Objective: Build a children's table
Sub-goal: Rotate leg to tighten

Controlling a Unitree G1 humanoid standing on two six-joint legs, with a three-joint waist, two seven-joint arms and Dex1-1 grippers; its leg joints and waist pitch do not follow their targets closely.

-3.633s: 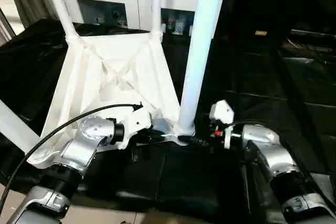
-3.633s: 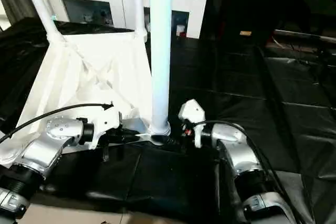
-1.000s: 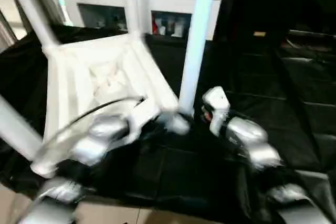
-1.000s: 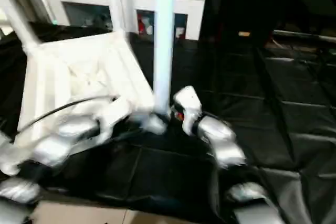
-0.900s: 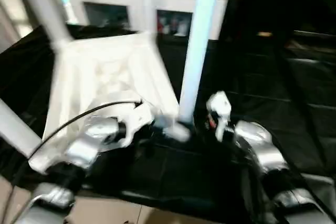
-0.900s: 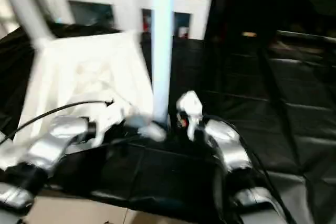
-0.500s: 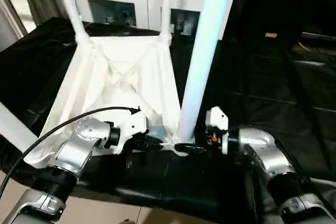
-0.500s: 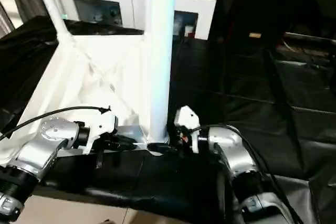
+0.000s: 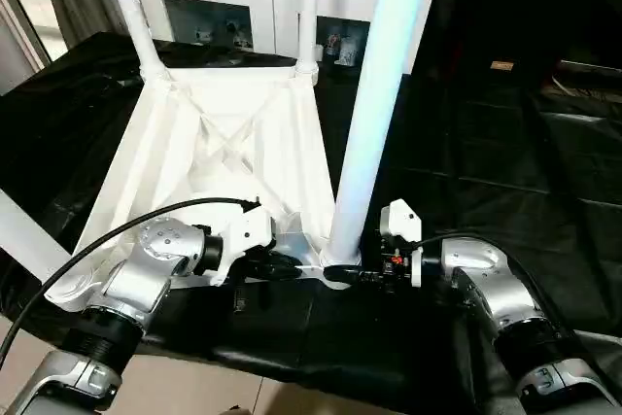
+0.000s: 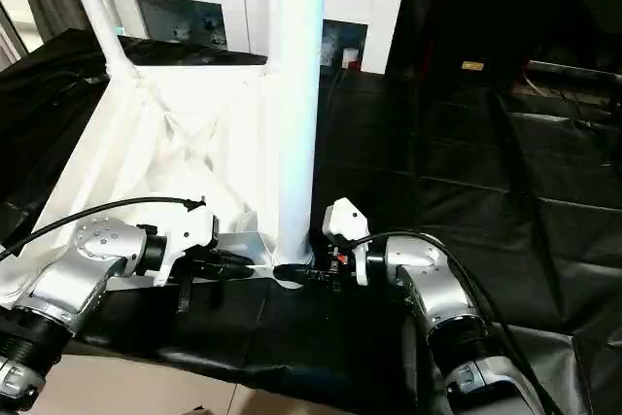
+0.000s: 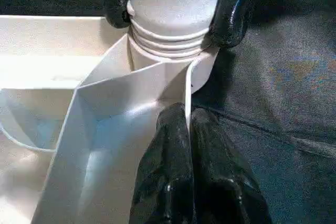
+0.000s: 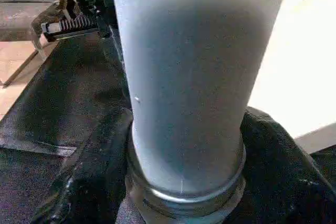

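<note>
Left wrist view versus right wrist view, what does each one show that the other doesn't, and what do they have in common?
Left wrist view alone: the left end effector pinched shut on the thin rim of the tabletop, plus the ribbed end of the leg seated in the corner socket.

Right wrist view alone: the long smooth shaft of the leg rising close up, the floor beyond the black sheet, and the left arm's wrist hardware behind.

Shared: that same near leg, with the right end effector's black fingers on either side of its base.

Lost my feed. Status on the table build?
Left gripper shut on tabletop rim. Right gripper around near leg base. Nothing in the way.
</note>
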